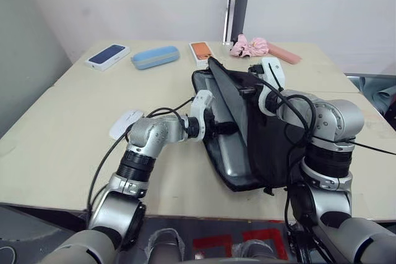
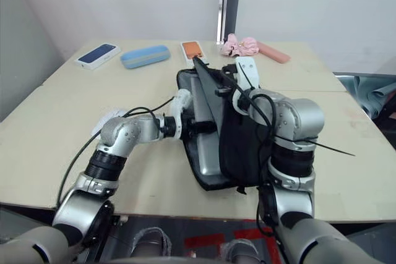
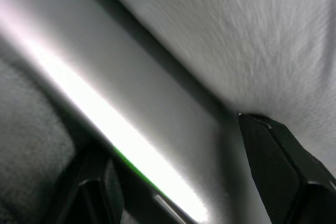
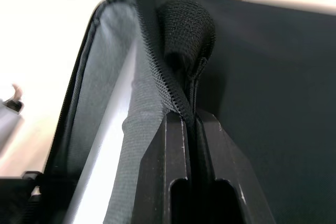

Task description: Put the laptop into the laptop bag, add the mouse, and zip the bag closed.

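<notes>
You have one laptop [image 1: 230, 153], lying low in the one laptop bag [image 1: 272, 146] at centre frame, its silver edge showing below the raised black flap. Your right gripper [image 4: 190, 129] is pinched shut on the flap's zipper edge, holding it up. Your left gripper [image 1: 230, 129] reaches into the opening with its fingers [image 3: 278, 166] spread, one on either side of the laptop's edge; whether they press it I cannot tell. One mouse [image 1: 125, 124] lies on the table [image 1: 55, 146] at left centre, just beside your left forearm.

Risks, as judged:
- The flap could slip from the thin pinch and drop onto the left gripper.
- The left arm's cable or elbow could sweep the mouse when you draw back.

Along the table's far edge: one phone box [image 1: 107, 55], one light-blue case [image 1: 154, 57], one orange-topped box [image 1: 200, 51].
</notes>
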Robot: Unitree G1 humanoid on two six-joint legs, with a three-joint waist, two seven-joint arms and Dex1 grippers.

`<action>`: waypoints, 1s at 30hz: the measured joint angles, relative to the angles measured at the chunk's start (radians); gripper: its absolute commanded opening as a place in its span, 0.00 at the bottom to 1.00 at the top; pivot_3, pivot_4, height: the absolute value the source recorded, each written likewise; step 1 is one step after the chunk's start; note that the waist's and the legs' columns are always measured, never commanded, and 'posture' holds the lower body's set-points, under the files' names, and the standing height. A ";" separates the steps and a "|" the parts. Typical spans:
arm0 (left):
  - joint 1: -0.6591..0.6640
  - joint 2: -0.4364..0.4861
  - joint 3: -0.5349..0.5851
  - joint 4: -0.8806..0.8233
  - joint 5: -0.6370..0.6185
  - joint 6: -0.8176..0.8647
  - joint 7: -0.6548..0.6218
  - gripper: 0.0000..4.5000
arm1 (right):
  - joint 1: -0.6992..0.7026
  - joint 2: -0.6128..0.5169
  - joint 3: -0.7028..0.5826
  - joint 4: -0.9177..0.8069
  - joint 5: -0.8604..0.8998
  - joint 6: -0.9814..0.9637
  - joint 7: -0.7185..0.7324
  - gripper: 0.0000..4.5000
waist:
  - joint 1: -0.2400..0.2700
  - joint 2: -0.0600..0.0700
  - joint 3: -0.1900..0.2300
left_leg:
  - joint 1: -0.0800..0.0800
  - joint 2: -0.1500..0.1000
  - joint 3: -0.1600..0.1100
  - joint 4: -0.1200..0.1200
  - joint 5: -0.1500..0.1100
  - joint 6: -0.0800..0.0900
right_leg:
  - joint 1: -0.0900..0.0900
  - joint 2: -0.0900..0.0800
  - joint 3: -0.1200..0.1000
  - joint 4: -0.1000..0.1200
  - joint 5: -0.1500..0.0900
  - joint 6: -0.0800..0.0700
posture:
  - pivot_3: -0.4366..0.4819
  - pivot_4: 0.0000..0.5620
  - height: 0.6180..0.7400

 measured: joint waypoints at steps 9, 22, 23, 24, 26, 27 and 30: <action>-0.018 -0.050 0.204 0.059 -0.062 0.007 0.124 0.99 | 0.016 -0.003 0.012 0.019 -0.015 0.023 0.016 0.00 | 0.006 0.000 0.000 | 0.000 0.000 0.000 -0.001 0.000 0.000 | 0.000 0.000 0.000 -0.002 0.000 0.000 | 0.48 0.27 1.00; -0.051 -0.010 0.207 0.040 -0.113 0.127 0.132 0.99 | 0.021 -0.011 0.011 0.038 -0.046 0.033 0.036 0.00 | 0.003 0.000 0.000 | 0.000 -0.001 0.000 0.000 0.000 0.000 | 0.001 -0.001 0.000 -0.001 0.001 0.001 | 0.48 0.27 1.00; -0.052 -0.001 0.213 0.040 -0.116 0.131 0.132 0.99 | 0.021 -0.012 0.011 0.038 -0.048 0.033 0.037 0.00 | 0.003 0.000 0.000 | 0.000 -0.001 0.000 0.000 0.000 0.000 | 0.001 -0.001 0.000 -0.001 0.001 0.001 | 0.48 0.27 1.00; -0.058 0.024 0.231 0.040 -0.132 0.155 0.130 0.99 | 0.020 -0.014 0.012 0.039 -0.050 0.033 0.039 0.00 | 0.004 0.000 0.000 | 0.000 -0.001 0.000 0.000 0.000 0.000 | 0.001 -0.001 0.000 -0.001 0.001 0.001 | 0.48 0.27 1.00; -0.070 0.075 0.274 0.040 -0.171 0.202 0.125 0.99 | 0.020 -0.021 0.012 0.040 -0.050 0.032 0.046 0.00 | 0.003 0.000 0.000 | 0.000 -0.001 0.000 0.000 0.000 0.000 | 0.001 -0.001 0.000 -0.001 0.001 0.001 | 0.48 0.27 1.00; -0.076 0.110 0.304 0.038 -0.193 0.226 0.121 0.99 | 0.020 -0.029 0.012 0.040 -0.051 0.032 0.050 0.00 | 0.003 0.000 0.000 | 0.000 -0.001 0.000 0.000 0.000 0.000 | 0.001 -0.001 0.000 -0.001 0.000 0.001 | 0.48 0.27 1.00; -0.066 0.220 0.334 -0.010 -0.244 0.296 0.081 0.99 | 0.020 -0.054 0.014 0.047 -0.051 0.022 0.061 0.00 | 0.003 0.000 0.000 | 0.000 -0.001 0.000 -0.001 0.000 0.000 | 0.000 -0.001 0.000 -0.002 0.000 0.001 | 0.48 0.27 1.00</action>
